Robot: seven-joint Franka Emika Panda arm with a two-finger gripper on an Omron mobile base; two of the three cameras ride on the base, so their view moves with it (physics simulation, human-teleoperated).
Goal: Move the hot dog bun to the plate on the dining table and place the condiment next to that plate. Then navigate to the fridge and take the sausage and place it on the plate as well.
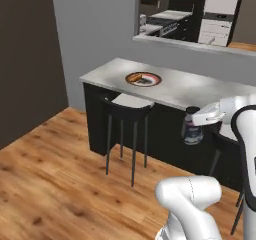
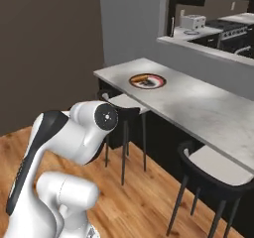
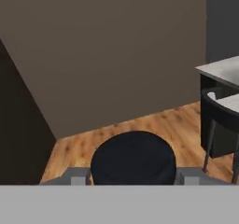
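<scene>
The robot's gripper [image 1: 194, 125] is closed partway round the condiment [image 1: 192, 132], a small glass jar w/ a dark lid. The jar hangs in the air in front of the dining table [image 1: 190, 86]. In the hand view the jar's black lid [image 3: 133, 157] sits right btw. the two fingers.

The plate [image 1: 143, 79] w/ the red-black rim lies on the table, well apart from the jar, off to the left in the left base view. The hot dog bun [image 1: 136, 77] looks to be on the plate already, but it's small and hard to be sure.

What could go wrong:
- Jar is in front of the table. If the arm goes straight to the plate w/o lifting, the jar may bang the table edge and slip out.
- A stool [image 1: 128, 105] stands under the table near the plate; the arm or base may bump it.
- If the jar is set too close, it may knock the plate or land on its rim and tip over.
</scene>
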